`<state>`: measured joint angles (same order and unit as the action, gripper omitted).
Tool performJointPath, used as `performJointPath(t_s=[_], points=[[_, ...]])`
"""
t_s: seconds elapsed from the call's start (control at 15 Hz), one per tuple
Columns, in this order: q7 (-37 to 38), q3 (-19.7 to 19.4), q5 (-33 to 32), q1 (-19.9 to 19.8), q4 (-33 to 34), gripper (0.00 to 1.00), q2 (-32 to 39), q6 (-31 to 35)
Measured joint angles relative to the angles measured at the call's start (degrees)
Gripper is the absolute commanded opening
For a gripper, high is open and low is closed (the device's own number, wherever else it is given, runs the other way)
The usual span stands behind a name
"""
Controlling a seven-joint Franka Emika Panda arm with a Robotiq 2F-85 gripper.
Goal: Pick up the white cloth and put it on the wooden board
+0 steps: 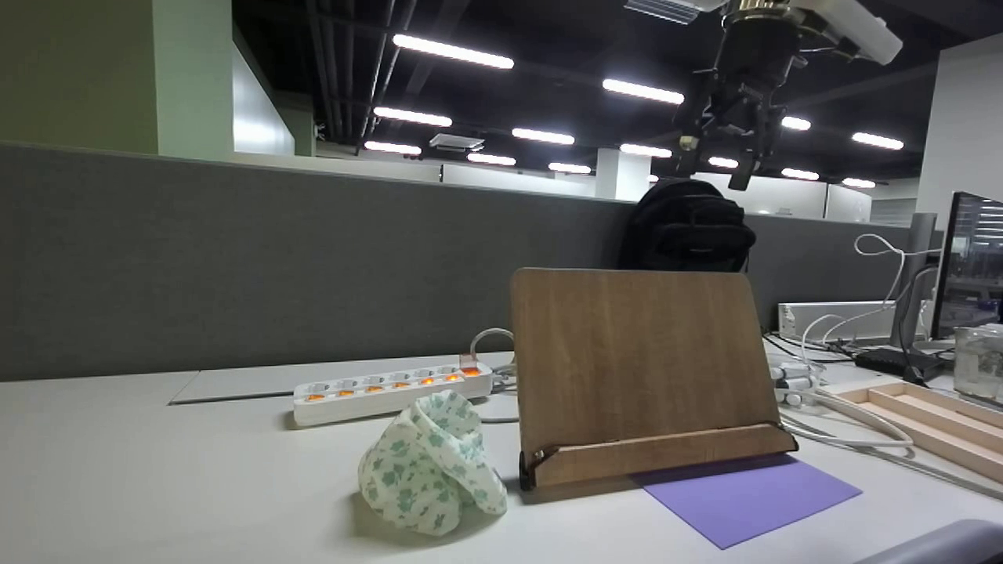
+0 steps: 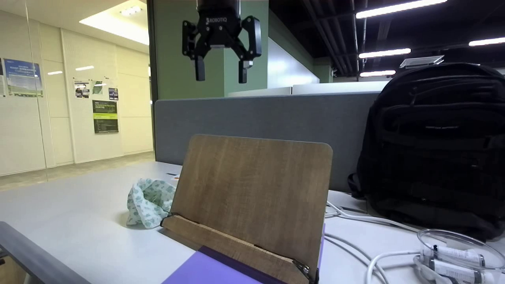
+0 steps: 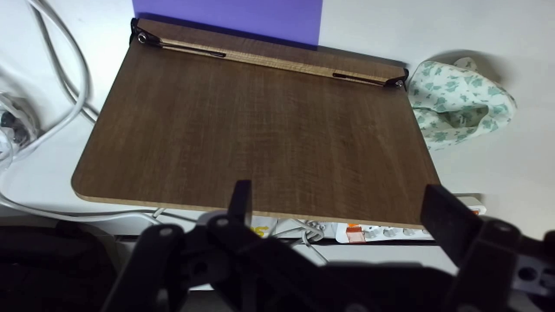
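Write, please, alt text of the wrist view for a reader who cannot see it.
The brown wooden board, seen from above, fills the middle, its ledge near a purple sheet at the top. The crumpled white cloth, green-patterned, lies at right, beside the board. The open, empty gripper shows at the bottom.

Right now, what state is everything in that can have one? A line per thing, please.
wooden board: propped up, leaning back
white cloth: crumpled, beside the wooden board, not on it
gripper: open, raised, holding nothing
purple sheet: flat, partly under the wooden board
power strip: on, glowing orange
backpack: standing upright
ceiling lights: on
monitor: cannot tell whether on
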<state>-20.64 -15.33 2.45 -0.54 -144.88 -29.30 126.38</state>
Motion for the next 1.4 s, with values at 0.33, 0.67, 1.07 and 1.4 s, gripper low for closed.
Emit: performJointPath(t_s=[0.33,0.67,1.07,1.4], points=[[0.0,-0.3,0.0,-0.1,0.0,1.00,0.1,0.8],[0.1,1.4,-0.1,-0.2,-1.6,1.00,0.2,-0.5],[0.4,3.4,-0.1,-0.2,-3.7,1.00,0.5,-0.3],[0.4,3.4,-0.1,-0.3,-3.7,1.00,0.5,-0.3]])
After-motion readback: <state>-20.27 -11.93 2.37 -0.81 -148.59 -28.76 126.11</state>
